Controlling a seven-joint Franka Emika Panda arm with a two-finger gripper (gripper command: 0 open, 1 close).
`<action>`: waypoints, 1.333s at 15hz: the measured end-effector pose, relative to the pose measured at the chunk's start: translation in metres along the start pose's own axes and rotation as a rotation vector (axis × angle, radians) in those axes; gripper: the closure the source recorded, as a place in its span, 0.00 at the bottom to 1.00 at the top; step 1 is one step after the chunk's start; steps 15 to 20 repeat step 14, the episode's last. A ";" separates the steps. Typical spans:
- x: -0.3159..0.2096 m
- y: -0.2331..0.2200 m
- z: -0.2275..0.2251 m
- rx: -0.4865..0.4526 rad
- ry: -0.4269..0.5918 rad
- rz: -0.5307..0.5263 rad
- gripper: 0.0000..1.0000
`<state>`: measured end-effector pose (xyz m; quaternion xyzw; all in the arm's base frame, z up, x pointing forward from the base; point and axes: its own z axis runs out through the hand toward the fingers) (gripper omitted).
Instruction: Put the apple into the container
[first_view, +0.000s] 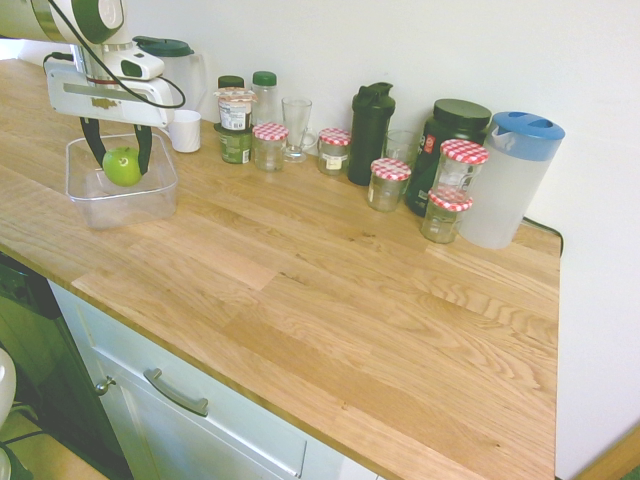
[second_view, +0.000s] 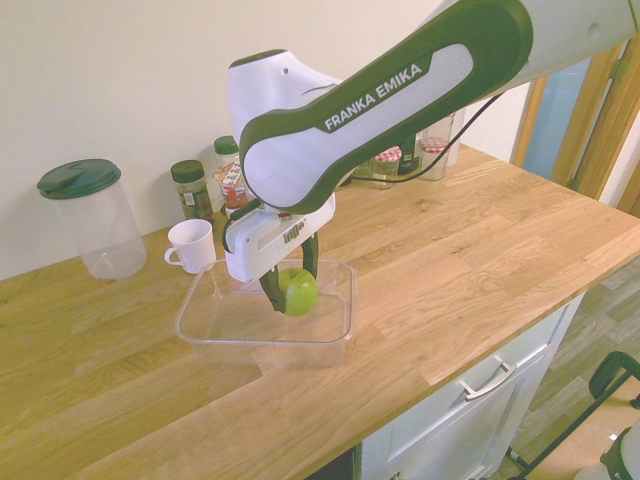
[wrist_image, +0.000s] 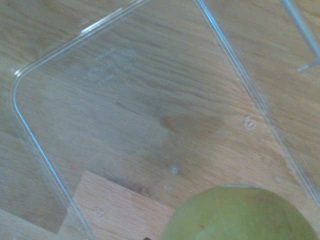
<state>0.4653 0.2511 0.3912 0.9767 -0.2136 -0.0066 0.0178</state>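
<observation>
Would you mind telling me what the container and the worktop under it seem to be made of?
The container looks like clear, glossy plastic: the wood grain shows straight through its walls and floor. The worktop appears to be wood in jointed staves with a smooth, lightly sheened finish, possibly oiled or lacquered.

White Franka arm (second_view: 330, 120), glossy shell with dark green bands at the joints; "FRANKA EMIKA" in white capitals on one band. Boxy white hand (first_view: 105, 95). Black cable loops over wrist. Jaws slim, black.
</observation>
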 end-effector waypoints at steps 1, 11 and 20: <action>0.002 0.001 0.004 -0.003 -0.004 0.003 0.00; 0.027 0.033 -0.067 0.061 0.007 0.068 0.00; 0.078 0.141 -0.129 0.070 0.031 0.218 0.00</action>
